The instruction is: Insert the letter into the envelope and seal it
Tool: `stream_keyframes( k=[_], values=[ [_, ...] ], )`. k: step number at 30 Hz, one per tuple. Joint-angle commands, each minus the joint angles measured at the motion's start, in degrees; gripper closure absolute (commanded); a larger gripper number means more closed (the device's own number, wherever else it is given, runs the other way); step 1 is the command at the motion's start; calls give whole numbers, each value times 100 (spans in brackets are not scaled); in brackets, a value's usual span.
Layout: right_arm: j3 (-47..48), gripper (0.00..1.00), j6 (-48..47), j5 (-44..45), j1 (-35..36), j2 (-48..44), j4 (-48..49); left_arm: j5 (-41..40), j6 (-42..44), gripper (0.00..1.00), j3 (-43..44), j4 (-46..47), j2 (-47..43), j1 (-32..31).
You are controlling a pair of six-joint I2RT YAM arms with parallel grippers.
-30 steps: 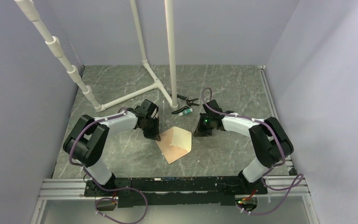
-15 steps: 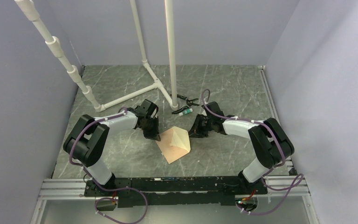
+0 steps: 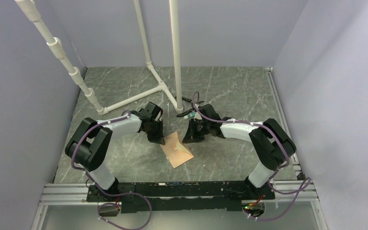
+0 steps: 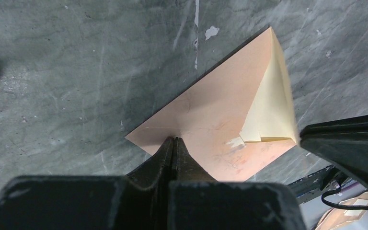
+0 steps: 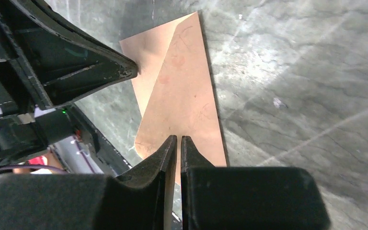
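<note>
Nearest the arm bases, the envelope [image 3: 177, 149] lies on the grey marbled worktop [image 3: 230, 91] between the two arms. Its pointed flap is folded over the body but tilted up enough that the paler inner side shows in the left wrist view. The left gripper [image 4: 174, 140] has its jaws pressed fully together, tips resting on the envelope's left edge with nothing between them, while the right gripper [image 5: 178, 139] stands over the flap with its jaws parted by a thin slit, holding nothing. Farther back, a small tube [image 3: 190, 115] lies near the foot of a white pipe frame [image 3: 139, 96].
</note>
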Motion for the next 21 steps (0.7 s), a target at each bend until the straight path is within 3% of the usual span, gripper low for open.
stream_keyframes(
  k=[1,21],
  values=[
    [445,88,-511,693,324,171,-432,-180,-4,97,-162,-17,129,-33],
    [928,86,-1215,2368,1430,549,-1192,17,-171,97,-297,192,-23,-30]
  ],
)
